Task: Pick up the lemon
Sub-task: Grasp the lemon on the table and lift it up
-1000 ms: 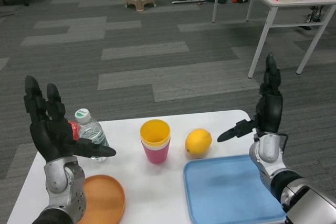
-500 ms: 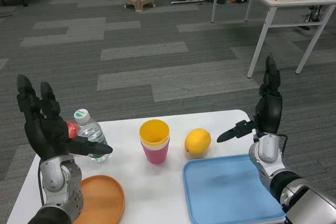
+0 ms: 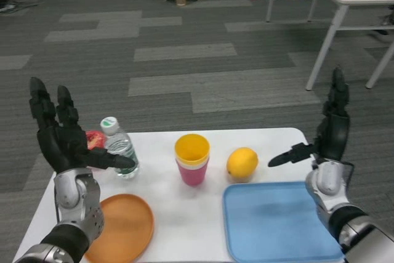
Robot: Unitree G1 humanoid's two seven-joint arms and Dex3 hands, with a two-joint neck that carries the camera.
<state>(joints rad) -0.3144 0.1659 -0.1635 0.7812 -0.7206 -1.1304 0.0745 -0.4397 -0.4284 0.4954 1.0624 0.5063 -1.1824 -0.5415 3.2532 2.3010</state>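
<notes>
Pre-grasp stage: lemon (image 3: 242,163) sits untouched on the white table (image 3: 271,143), just beside the far-left corner of the blue tray (image 3: 280,226) and right of the stacked yellow-over-pink cups (image 3: 192,159). Right hand (image 3: 326,140) is raised, fingers spread, empty, near the lemon but apart. Left hand (image 3: 61,143) also raised, spread, empty, by the water bottle (image 3: 120,147). Next move likely: right hand goes left and down, then closes around the lemon.

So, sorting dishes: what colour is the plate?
Orange plate, clearest in the head view.
</notes>
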